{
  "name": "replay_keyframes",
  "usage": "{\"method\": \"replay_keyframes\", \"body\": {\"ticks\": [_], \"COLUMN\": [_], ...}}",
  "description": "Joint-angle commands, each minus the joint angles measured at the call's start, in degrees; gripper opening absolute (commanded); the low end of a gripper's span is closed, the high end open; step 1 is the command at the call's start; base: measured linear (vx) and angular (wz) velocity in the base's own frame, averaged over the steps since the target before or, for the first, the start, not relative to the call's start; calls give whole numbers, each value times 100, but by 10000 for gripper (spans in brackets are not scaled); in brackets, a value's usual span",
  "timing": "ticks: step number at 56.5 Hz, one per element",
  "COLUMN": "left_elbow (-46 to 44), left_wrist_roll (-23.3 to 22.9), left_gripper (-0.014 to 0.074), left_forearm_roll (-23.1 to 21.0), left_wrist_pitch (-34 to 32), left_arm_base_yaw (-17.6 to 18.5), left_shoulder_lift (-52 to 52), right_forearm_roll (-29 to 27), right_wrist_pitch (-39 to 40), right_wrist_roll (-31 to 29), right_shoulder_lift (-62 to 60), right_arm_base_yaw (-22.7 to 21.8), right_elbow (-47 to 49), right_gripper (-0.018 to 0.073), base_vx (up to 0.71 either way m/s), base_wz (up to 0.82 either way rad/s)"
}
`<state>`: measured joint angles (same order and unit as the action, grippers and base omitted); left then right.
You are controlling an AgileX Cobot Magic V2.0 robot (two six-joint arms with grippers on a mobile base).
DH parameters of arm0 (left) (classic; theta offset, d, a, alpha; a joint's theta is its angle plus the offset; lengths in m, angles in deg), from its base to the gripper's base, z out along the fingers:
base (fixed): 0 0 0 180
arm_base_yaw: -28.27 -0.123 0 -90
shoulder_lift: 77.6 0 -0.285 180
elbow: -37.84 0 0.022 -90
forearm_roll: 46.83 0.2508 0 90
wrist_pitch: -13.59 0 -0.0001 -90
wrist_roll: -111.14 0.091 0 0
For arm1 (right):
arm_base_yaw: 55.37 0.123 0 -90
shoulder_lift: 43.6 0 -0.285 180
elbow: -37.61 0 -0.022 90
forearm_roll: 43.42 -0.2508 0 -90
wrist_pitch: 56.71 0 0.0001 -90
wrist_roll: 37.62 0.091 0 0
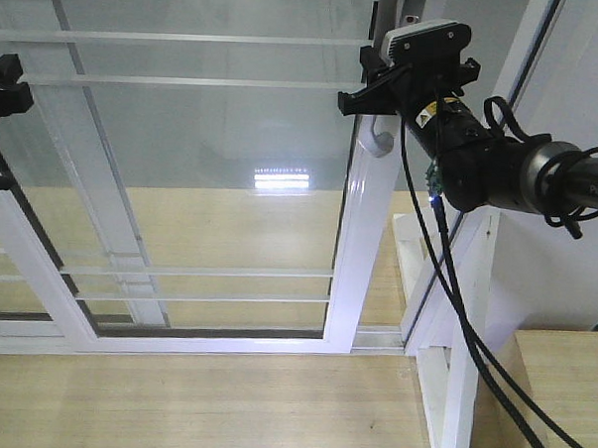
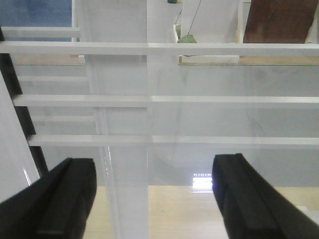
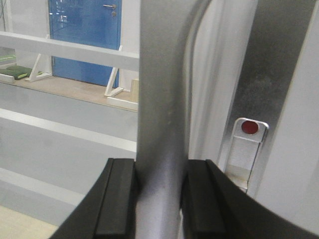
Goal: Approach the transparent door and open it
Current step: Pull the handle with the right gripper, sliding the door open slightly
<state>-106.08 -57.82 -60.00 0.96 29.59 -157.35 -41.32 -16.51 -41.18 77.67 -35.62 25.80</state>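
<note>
Clear-glass sliding door in glossy white frame [image 1: 361,247], directly ahead: I had the right tool [image 3: 159,199] clamped on its grey curved handle [image 3: 159,99], left tool [image 2: 154,199] spread empty; opening step, sideways pull seemingly next.

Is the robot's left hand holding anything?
No, the left gripper is open: nothing sits between its fingers, only the glass door beyond.

Gloss, glass, matt metal showing
The transparent door [image 1: 212,181] is showing clear glass in glossy white framing; its handle [image 3: 159,109] is looking like smooth, matt grey metal; the right gripper [image 3: 158,199] pads [image 3: 115,199] are looking matt black; the floor [image 1: 222,404] is showing pale wood grain.
</note>
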Motion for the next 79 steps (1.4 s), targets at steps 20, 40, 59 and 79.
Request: {"method": "replay_keyframes", "body": {"ticks": [20, 40, 59, 79], "left_elbow": [-210, -210, -210, -210], "left_wrist_roll": [2, 2, 2, 2], "left_gripper": [586, 586, 586, 586], "left_forearm_roll": [-22, -22, -22, -22], "left_wrist_pitch": [-426, -426, -432, -392], "left_arm_base_yaw": [-10, -10, -10, -10], "left_shoulder_lift": [139, 139, 139, 139], "right_forearm_roll": [641, 847, 1298, 808], "right_wrist_pitch": [861, 961, 981, 560], "right_wrist_roll": [-166, -138, -131, -535], "right_shoulder_lift": [-459, -459, -459, -555], "right_arm_base_yaw": [595, 820, 1163, 1206], "right_elbow": [-56, -56, 176, 274], "right_gripper": [-6, -6, -6, -6], "base_vx": [0, 0, 0, 0], "base_wz": [0, 0, -1, 0]}}
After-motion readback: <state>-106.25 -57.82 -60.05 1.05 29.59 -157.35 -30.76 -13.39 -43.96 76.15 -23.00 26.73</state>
